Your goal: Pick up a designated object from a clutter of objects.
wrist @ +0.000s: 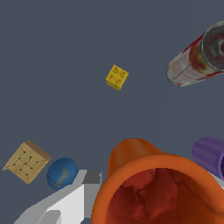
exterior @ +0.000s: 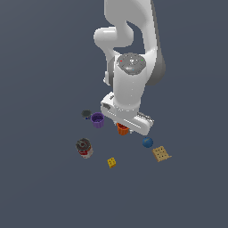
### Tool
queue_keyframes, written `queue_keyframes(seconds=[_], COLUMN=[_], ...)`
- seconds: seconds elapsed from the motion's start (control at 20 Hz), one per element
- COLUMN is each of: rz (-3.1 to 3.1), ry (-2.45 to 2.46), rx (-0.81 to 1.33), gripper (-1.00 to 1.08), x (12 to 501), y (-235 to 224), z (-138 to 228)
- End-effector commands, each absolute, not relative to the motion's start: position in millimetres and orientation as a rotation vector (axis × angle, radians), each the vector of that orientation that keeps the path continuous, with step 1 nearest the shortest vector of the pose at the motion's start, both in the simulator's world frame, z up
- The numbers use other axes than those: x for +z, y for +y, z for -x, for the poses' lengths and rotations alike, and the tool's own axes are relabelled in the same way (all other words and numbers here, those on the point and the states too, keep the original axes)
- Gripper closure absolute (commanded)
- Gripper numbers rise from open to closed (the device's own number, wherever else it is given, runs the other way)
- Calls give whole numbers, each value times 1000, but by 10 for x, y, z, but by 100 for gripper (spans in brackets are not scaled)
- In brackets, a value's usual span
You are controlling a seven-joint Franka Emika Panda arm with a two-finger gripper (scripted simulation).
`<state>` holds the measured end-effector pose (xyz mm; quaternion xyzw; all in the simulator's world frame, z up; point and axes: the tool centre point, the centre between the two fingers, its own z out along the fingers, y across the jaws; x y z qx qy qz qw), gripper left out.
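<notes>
we see the end effector (exterior: 123, 126) low over the orange cup (exterior: 122, 129), one finger (wrist: 65, 203) beside its rim; we cannot tell its opening. the cup stands on the table (exterior: 44, 178), between purple cup (exterior: 97, 120) and blue ball (exterior: 147, 142).

The arm (exterior: 129, 84) is glossy white with rounded, bulging segments and grey joint bands. A grey disc with small red and green marks caps one joint. The gripper (exterior: 127, 119) housing is a white block.
</notes>
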<state>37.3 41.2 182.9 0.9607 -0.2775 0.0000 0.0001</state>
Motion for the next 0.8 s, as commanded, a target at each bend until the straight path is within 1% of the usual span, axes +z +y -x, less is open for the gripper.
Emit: queue_keyframes(seconds=[0.0,0.45,0.75], rz=[-3018,-3018,-3018], ry=[-872,-872,-872], rx=[1,1,1], gripper=[108,108,108], x=[2117,3077,3561], y=[445,564,626], z=[-389,-470,-524])
